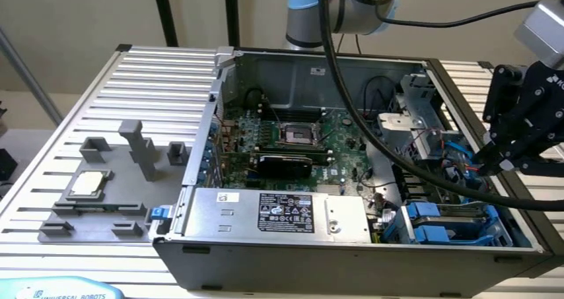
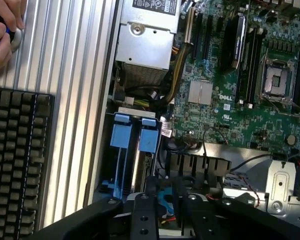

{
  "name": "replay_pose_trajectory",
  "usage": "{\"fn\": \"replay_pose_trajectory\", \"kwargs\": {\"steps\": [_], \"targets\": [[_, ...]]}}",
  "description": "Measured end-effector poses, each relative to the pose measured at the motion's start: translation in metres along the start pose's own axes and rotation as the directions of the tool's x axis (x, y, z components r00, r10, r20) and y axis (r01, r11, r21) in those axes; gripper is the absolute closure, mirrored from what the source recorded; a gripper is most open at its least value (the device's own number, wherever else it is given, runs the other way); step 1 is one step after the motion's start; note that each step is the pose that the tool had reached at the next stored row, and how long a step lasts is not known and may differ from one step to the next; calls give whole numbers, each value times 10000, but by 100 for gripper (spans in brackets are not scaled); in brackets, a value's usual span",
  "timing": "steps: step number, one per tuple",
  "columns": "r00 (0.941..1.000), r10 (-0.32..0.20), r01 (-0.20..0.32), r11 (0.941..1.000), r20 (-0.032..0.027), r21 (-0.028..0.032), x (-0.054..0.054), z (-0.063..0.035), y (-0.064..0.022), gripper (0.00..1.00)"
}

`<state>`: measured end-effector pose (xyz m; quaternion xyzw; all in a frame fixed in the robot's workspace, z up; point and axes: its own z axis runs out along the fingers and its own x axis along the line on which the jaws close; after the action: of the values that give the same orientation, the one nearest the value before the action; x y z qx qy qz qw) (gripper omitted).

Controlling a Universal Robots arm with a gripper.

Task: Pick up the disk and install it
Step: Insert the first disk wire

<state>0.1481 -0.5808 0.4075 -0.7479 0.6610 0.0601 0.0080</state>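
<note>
My gripper hangs over the open computer case, at its side on the exterior view's right, near the blue and red cables. My jaws are partly open and closing; I cannot tell whether they hold anything.

Two blue carriers sit side by side in the drive bay at the case's near corner. The disk is one of them; which, I cannot tell.

The case rests on the ribbed bench, with a keyboard and a person's hand beside it.
</note>
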Motion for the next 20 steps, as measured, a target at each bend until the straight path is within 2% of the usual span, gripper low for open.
{"fn": "replay_pose_trajectory", "kwargs": {"steps": [2, 3, 4, 10, 16, 20], "targets": [[10000, -1, 1, 10000, 1, 0, -7, -1, -55, 82], [10000, -1, 1, 10000, 1, 1, -14, 2, -84, 82], [10000, -1, 1, 10000, 1, 0, -21, 6, -110, 89], [10000, 0, 0, 10000, 1, 0, -77, 109, -200, 89], [10000, -1, 1, 10000, 0, 0, -86, 212, -303, 89], [10000, 1, -1, 10000, -1, 0, -76, 283, -328, 89]]}}
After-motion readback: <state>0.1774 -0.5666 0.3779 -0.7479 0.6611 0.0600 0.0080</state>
